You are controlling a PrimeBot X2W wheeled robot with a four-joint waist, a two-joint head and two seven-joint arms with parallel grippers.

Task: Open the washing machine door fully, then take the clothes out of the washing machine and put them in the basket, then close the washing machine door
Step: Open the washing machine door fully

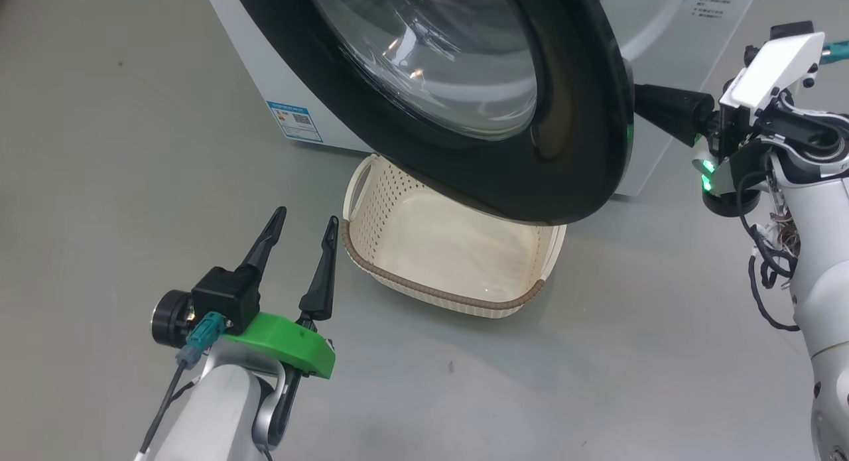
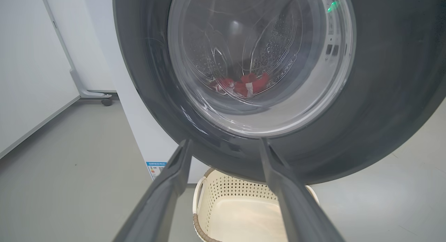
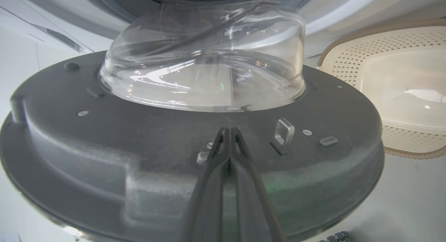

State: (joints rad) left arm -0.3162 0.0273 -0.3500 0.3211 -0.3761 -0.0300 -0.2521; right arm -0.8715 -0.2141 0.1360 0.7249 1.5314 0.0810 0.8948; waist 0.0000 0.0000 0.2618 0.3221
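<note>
Right claw [image 3: 228, 131], clenched empty, seems to press the door [image 3: 104, 148] near its latch [image 3: 284, 132]; push steadily outward, clear of the basket [image 1: 385, 196]. Left claw [image 1: 306, 217] hangs released.

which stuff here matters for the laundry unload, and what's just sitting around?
In the job:
- washer
- door, part open
- clothes, in the drum
- basket, under the door
- left gripper, open
- right gripper, shut, at the door's inner face

Just there:
- wheeled frame, beside the washer
- blue sticker, on the washer
</note>
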